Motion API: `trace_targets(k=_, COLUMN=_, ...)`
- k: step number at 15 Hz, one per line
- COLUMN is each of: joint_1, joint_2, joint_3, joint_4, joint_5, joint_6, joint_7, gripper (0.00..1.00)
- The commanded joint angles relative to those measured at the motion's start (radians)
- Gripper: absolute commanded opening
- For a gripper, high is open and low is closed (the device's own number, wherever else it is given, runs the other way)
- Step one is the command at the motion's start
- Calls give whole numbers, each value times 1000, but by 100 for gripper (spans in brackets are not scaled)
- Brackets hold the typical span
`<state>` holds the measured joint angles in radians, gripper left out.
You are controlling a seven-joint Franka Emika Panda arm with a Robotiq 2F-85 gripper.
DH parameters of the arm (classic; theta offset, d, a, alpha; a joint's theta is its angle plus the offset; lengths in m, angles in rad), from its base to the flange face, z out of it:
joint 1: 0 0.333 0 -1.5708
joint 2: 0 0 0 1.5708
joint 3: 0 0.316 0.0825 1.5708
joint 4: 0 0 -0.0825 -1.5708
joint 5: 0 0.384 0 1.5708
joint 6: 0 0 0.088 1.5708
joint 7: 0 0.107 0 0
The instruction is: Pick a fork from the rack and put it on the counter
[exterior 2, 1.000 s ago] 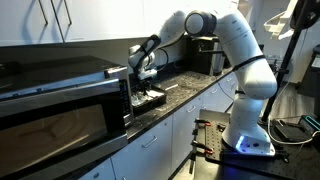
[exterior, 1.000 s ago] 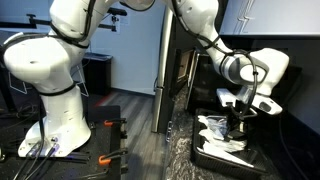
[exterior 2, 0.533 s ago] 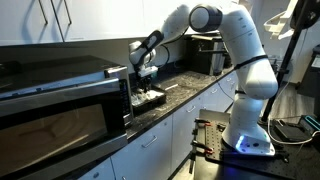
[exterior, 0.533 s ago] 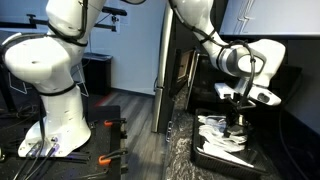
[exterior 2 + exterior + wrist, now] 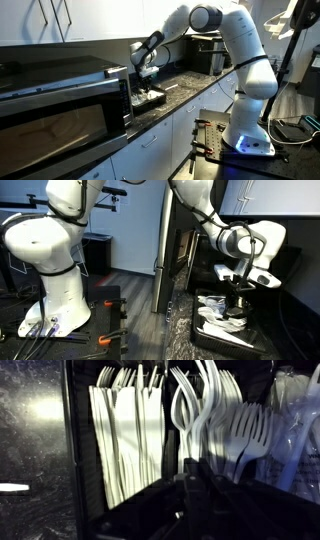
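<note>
The black rack (image 5: 72, 450) holds white plastic cutlery: knives on the left and forks (image 5: 245, 430) in the middle and right. My gripper (image 5: 195, 485) is over the rack's far part. Its dark fingers look closed together on the handle of one white fork (image 5: 197, 415), which stands higher than the others. In both exterior views the gripper (image 5: 238, 302) (image 5: 147, 88) hangs just above the rack (image 5: 215, 335) (image 5: 150, 100). The speckled black counter (image 5: 35, 420) (image 5: 190, 88) lies beside the rack.
A large microwave (image 5: 60, 100) stands next to the rack, on the counter. A dark appliance (image 5: 205, 60) sits at the counter's far end. A small white piece (image 5: 10, 487) lies on the counter beside the rack. A wall stands behind the counter.
The gripper has risen a little above the rack since a second ago. It has barely moved in the last half second.
</note>
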<state>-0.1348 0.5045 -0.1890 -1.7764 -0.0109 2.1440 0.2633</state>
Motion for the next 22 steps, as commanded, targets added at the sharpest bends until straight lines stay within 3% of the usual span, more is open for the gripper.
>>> trace_targets(k=1, joint_1=10, joint_2=-35, joint_3=-9, joint_4=-29, joint_5=-17, joint_6=-10, joint_7=25, gripper=2)
trace_targets(k=8, joint_1=11, joint_2=-37, joint_3=-12, joint_4=-27, joint_5=-25, joint_6=-15, joint_7=24, gripper=2)
trace_targets(k=9, joint_1=12, joint_2=-36, joint_3=-13, joint_4=-25, joint_5=-27, joint_6=-15, joint_7=28, gripper=32)
trace_targets(k=10, joint_1=11, joint_2=-35, joint_3=-12, joint_4=-24, joint_5=-25, joint_6=-16, joint_7=27, gripper=34)
trace_targets(k=11, joint_1=10, joint_2=-35, joint_3=-12, joint_4=-23, joint_5=-25, joint_6=-19, joint_7=26, gripper=8)
trace_targets(k=12, joint_1=9, joint_2=-36, joint_3=-11, joint_4=-25, joint_5=-23, joint_6=-17, joint_7=22, gripper=8)
trace_targets(k=13, joint_1=12, joint_2=-36, joint_3=-15, joint_4=-24, joint_5=-29, joint_6=-16, joint_7=30, gripper=34)
trace_targets(k=14, joint_1=11, joint_2=-37, joint_3=-14, joint_4=-26, joint_5=-29, joint_6=-14, joint_7=27, gripper=5)
trace_targets(k=16, joint_1=11, joint_2=-38, joint_3=-14, joint_4=-26, joint_5=-29, joint_6=-11, joint_7=26, gripper=0)
trace_targets(k=22, joint_1=-8, joint_2=-11, joint_3=-1, joint_4=-1, joint_5=1, joint_6=-12, joint_7=-1, gripper=2)
